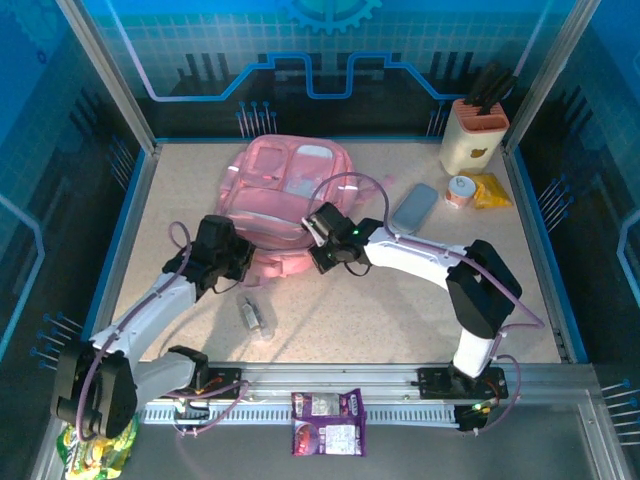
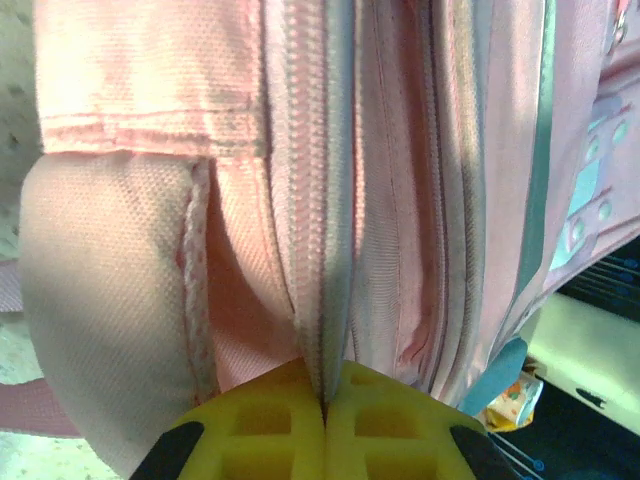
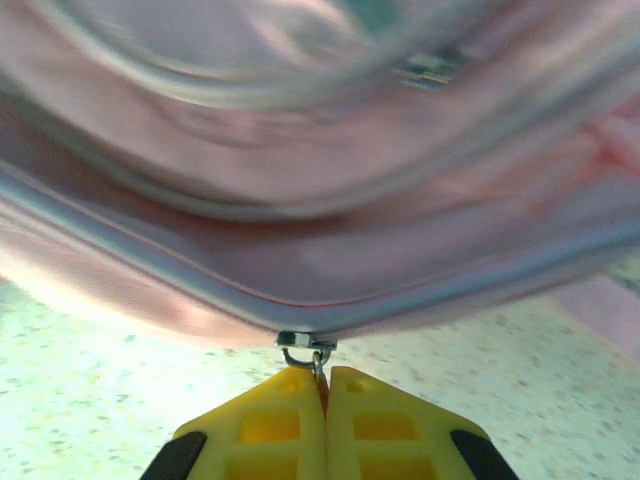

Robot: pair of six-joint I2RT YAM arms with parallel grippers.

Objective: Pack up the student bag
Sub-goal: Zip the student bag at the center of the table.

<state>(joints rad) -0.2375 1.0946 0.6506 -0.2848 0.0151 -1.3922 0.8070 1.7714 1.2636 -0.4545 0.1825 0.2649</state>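
Flat toward the back of the speckled table (image 1: 420,310): the student bag (image 1: 285,185). Clamped at its near edge by the left hand (image 2: 325,410) on ribbed zipper tape (image 2: 320,250), by the right hand (image 3: 323,385) on a small metal zipper pull (image 3: 305,345). Soft woven pink fabric, paler pockets, stitched seams.

table (image 1: 400,320) | student bag (image 1: 282,180) | grey case (image 1: 413,207) | beige holder (image 1: 472,145) | yellow packet (image 1: 492,190) | clear object (image 1: 255,316)

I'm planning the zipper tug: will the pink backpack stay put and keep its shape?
Probably floppy: the pink backpack lies slumped, its fabric creased at the seam. It looks flat, so likely light, and may drag across the table when the zipper pull is tugged unless the left gripper anchors it.
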